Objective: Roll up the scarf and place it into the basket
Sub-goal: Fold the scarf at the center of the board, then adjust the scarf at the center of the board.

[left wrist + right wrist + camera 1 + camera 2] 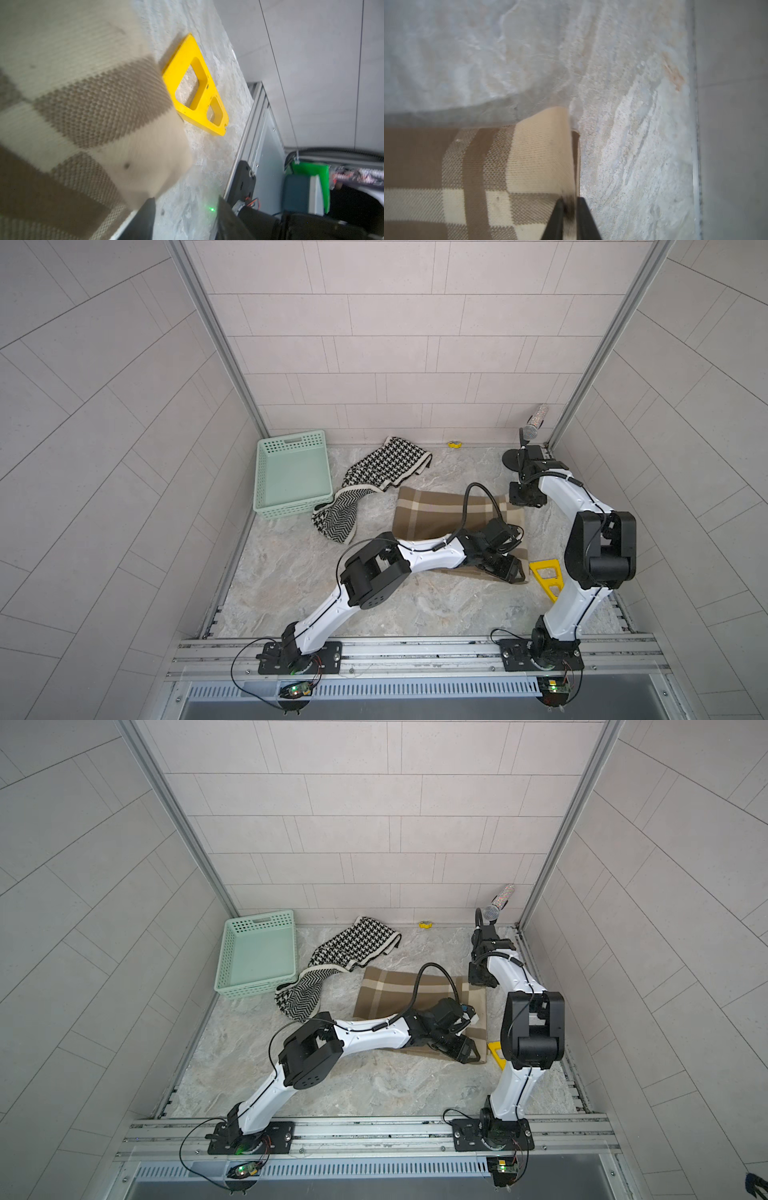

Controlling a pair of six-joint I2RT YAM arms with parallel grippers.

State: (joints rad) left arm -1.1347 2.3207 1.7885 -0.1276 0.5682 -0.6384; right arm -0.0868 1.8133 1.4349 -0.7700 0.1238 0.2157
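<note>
Step in hand, as I judge it: the very start of the roll. The scarf (440,510) is tan plaid and lies flat on the surface (374,605), not rolled yet, with one end at both sets of fingers.

Left fingers (145,222): spread wide, bare surface in the gap, nothing held. A blurred scarf corner hangs right beside one finger, not between them.

Right fingers (555,224): at the other corner of the same end. The gap is narrow, with the scarf's turned-over edge in it. Pinching or loose, cannot tell. That corner shows a top layer over a lower one, so a first fold looks made.

A yellow piece (182,54) lies just beside the left fingers.

The basket (286,511) is empty and well apart from both sets of fingers, past the scarf's other end. A houndstooth scarf (386,466) lies between them, just beside the basket.

Next move, my guess:
- Both sets of fingers grip the folded edge at matching corners and turn it over toward the basket-side end.
- They need to stay level with each other, or the roll skews.
- The knit looks soft and will likely spring open if both let go, so one side should hold while the other shifts.
- The left fingers should steer clear of the yellow piece.
- After rolling, the roll goes over the houndstooth scarf into the basket.
</note>
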